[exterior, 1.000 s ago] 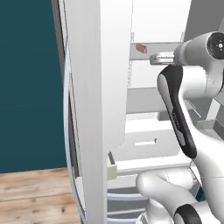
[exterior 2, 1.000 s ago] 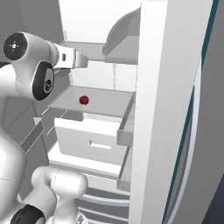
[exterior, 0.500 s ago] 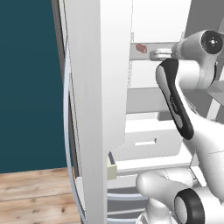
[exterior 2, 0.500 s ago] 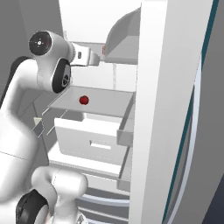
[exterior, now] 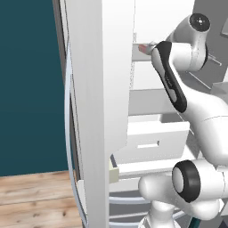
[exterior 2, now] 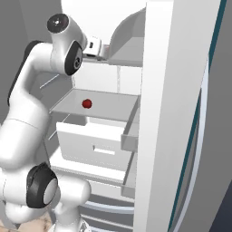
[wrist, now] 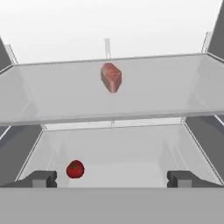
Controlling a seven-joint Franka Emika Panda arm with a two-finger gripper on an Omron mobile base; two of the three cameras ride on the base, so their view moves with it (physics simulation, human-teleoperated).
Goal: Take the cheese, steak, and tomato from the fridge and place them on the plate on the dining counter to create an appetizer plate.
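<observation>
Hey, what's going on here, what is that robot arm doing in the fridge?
The white arm is reaching into the open fridge with its gripper open and empty. In the hand view the steak lies on the upper glass shelf straight ahead, and the tomato sits on the shelf below, near one fingertip. The right base view shows the tomato just above the drawer. Nothing has been picked up yet.

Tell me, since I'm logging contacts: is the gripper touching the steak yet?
Apart. In the hand view the open gripper sits low in the frame while the steak lies far back on the upper fridge shelf, with bare shelf between them.
</observation>
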